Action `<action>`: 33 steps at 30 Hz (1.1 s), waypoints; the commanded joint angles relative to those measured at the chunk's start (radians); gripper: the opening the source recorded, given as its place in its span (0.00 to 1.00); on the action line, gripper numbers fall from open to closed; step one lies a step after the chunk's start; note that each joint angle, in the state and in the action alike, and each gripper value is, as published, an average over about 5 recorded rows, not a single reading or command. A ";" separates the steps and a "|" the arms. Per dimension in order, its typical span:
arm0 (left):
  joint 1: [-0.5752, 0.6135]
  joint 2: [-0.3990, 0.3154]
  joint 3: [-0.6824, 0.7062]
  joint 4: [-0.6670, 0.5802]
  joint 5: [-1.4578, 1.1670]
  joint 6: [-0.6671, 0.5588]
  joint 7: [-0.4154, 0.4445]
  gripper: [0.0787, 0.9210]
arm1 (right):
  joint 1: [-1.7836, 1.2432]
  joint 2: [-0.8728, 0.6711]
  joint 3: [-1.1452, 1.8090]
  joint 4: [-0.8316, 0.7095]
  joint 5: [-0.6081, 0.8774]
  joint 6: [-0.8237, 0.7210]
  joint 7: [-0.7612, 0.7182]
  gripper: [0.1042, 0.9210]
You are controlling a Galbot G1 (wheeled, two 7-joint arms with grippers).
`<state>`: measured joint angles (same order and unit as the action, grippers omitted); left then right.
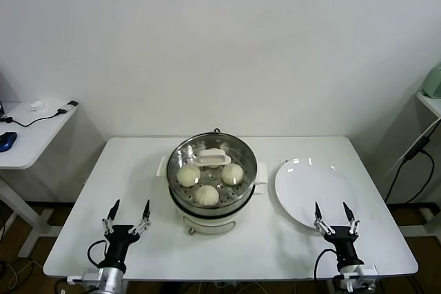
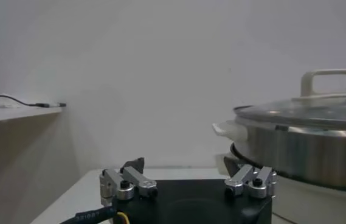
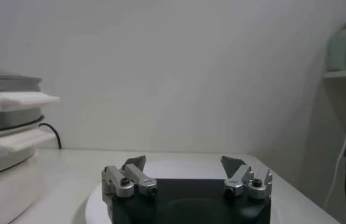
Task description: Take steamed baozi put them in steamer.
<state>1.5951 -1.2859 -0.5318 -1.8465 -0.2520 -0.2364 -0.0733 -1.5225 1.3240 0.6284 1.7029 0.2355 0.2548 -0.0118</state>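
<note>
Sitting in the lidded steamer [image 1: 212, 185], three baozi [image 1: 206, 195] lie between the splayed left gripper [image 1: 129, 211] and the splayed right gripper [image 1: 332, 211].

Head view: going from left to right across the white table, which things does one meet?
Left gripper → steamer, lid on, with steamed baozi inside → white plate → right gripper, over the plate's near edge.

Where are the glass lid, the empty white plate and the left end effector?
Glass lid [image 1: 213, 158], head view, its white handle.
White plate [image 1: 306, 187], head view, bare centre.
Left end effector [image 1: 130, 208], head view, between its fingertips.
</note>
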 commanded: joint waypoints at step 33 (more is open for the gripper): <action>0.005 -0.012 0.025 0.004 0.039 0.000 -0.006 0.88 | 0.009 0.005 -0.008 -0.023 -0.009 0.011 -0.026 0.88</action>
<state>1.6014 -1.3009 -0.5052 -1.8453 -0.2168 -0.2371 -0.0785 -1.5144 1.3285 0.6222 1.6819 0.2262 0.2670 -0.0348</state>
